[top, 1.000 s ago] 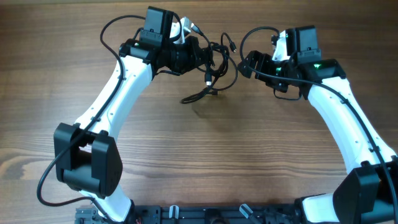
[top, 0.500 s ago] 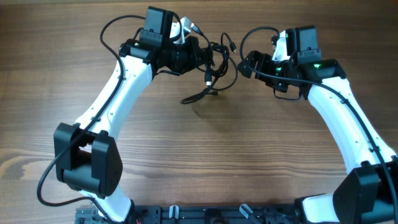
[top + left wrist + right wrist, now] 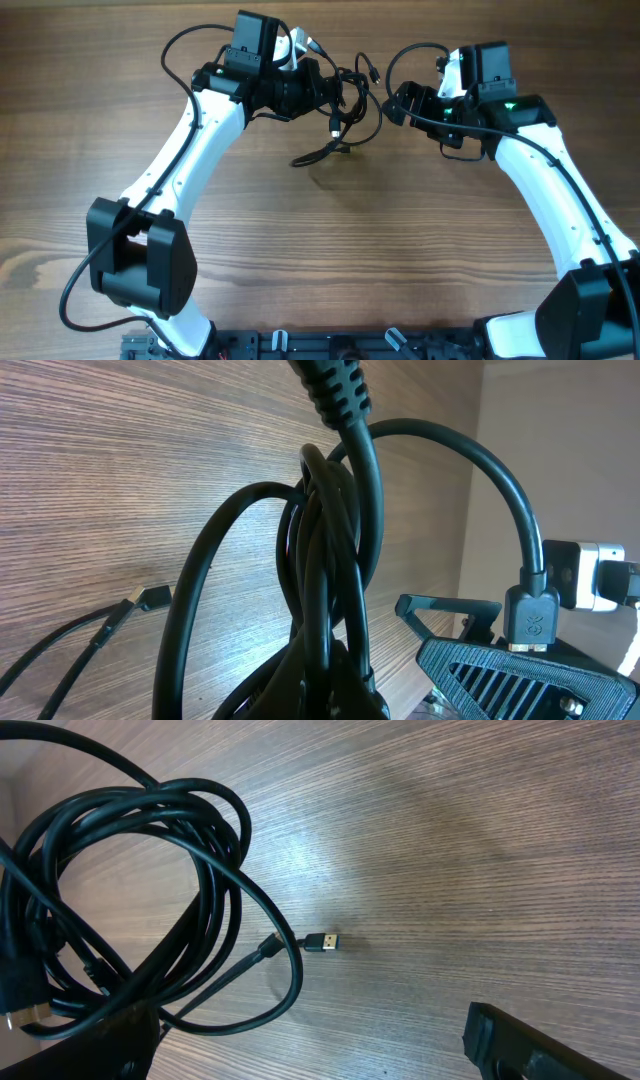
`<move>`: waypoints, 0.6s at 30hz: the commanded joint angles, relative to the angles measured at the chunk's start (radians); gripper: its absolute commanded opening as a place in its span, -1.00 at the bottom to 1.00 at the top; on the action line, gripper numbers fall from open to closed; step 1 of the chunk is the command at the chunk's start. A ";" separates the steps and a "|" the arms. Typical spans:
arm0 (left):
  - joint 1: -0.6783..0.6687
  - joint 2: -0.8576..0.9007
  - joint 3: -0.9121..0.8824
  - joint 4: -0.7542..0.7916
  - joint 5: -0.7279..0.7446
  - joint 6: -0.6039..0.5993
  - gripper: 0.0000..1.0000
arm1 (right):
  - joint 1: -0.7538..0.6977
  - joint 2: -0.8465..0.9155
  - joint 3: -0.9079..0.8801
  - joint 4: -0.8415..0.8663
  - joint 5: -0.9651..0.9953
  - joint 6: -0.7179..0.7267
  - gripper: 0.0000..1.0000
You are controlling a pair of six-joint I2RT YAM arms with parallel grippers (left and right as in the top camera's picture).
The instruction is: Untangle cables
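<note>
Left claw is clamped shut on the cables, gripping the knot of black cords from its left side near the far edge of the desk. Its wrist camera looks up along the bunch: several strands run tight together out of the grip, one wide loop bows off to the left, and another arcs over to the right and ends in a black plug. Behind them the wood grain stops at a straight edge against a pale wall, so little room is left on that far side.

From the knot, one loose end trails toward the near side and lies out to the lower left, with a faint shadow on the wood beside it. Whether that end rests on the desk cannot be told. A short plug end hangs down from the middle of the bundle.

Right claw stands wide apart just to the right of the tangle and holds nothing. Its camera shows the coil filling the left of the view, a USB plug pointing right at the coil's lower rim, and bare wood beyond it.

Between the two arms, on the near side of the cables, a broad stretch of desk is free.
</note>
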 commanded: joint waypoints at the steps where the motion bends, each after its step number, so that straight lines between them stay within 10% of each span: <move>1: -0.003 -0.031 0.001 0.004 0.002 0.023 -0.92 | -0.002 0.010 0.007 0.005 0.018 0.000 1.00; 18: -0.003 -0.026 0.000 -0.125 0.022 0.059 -0.92 | -0.002 0.010 0.007 0.044 0.047 0.042 1.00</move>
